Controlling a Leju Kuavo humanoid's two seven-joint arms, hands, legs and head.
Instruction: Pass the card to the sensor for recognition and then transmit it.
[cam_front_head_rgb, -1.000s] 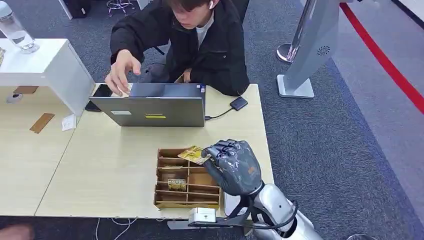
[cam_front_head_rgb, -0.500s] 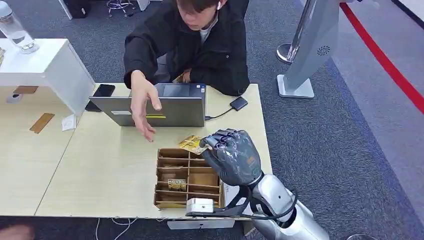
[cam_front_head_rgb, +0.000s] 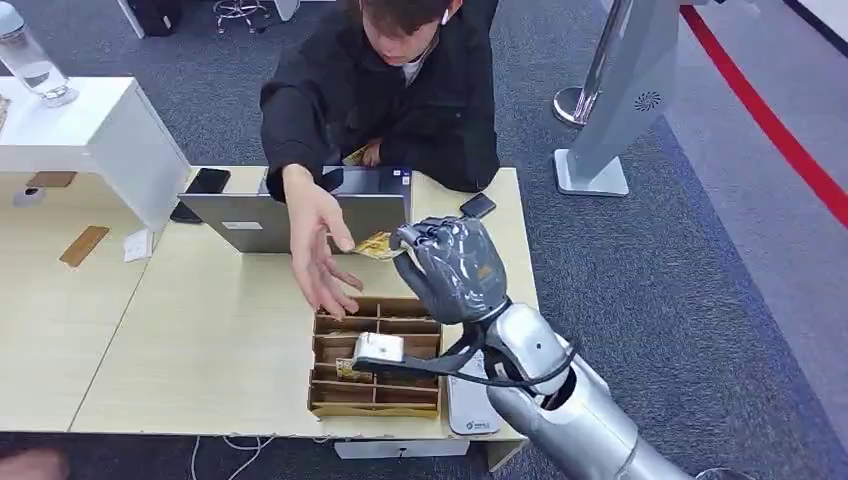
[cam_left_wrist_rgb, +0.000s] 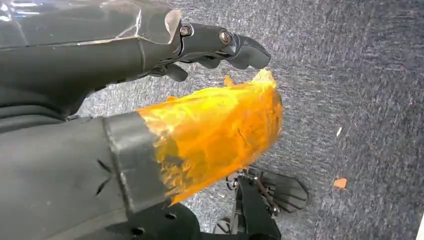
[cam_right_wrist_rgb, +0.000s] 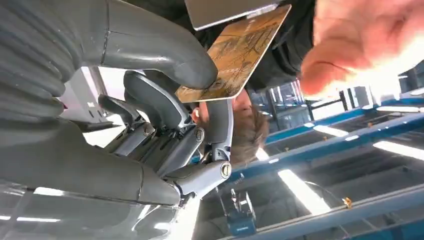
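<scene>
- The card is gold and flat. It is up in the air above the bench, just in front of the laptop.
- The right hand holds the card — its thumb and fingers pinch one end, and the rest of the card sticks out free.
- A person's hand is open and reaching in, right beside the free end of the card. I cannot tell if it touches the card yet.
- I think this is the hand-over part of the job.
- The card could fall. If the right hand lets go before the person has a good hold, the card may drop into the wooden tray below or onto the bench.
- If the right hand holds too tight while the person pulls, the card may bend.
- The left hand hangs low over the grey carpet. Its fingers are curled in a little — it holds nothing.
</scene>
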